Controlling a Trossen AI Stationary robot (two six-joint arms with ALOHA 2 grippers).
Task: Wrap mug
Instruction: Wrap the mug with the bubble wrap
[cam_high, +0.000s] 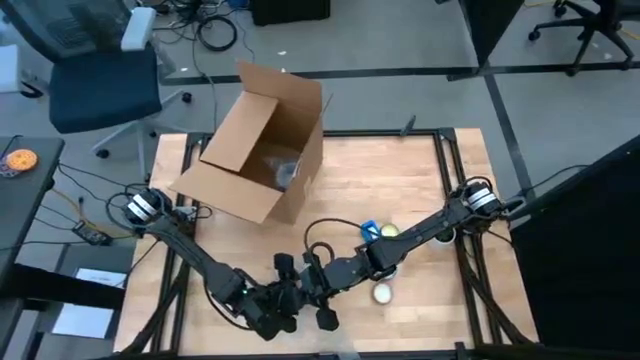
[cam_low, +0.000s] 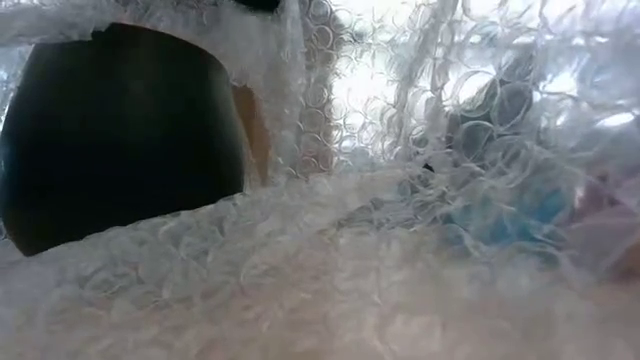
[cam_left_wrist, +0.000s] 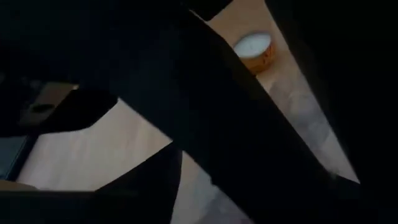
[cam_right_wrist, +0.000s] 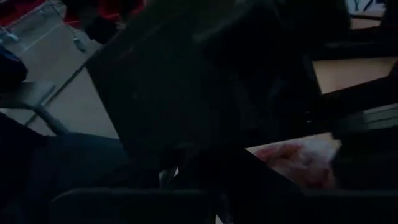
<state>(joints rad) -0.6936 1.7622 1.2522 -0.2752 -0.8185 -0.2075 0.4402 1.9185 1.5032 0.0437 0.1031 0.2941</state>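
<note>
Crinkled, translucent bubble wrap (cam_low: 330, 270) is filling the low view, its round cells blurring much of what lies behind it; the mug cannot be made out. Both tools, left tool (cam_high: 275, 318) and right tool (cam_high: 318, 288), are crowding together at the wooden tabletop's (cam_high: 400, 170) near edge, grip states impossible to tell. An open cardboard box (cam_high: 262, 140) is sitting behind.

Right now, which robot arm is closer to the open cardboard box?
Left, probably. In the high view both grippers meet at the table's near edge, but the left gripper sits more on the side of the open brown cardboard box; the right gripper reaches in from the far side.
</note>
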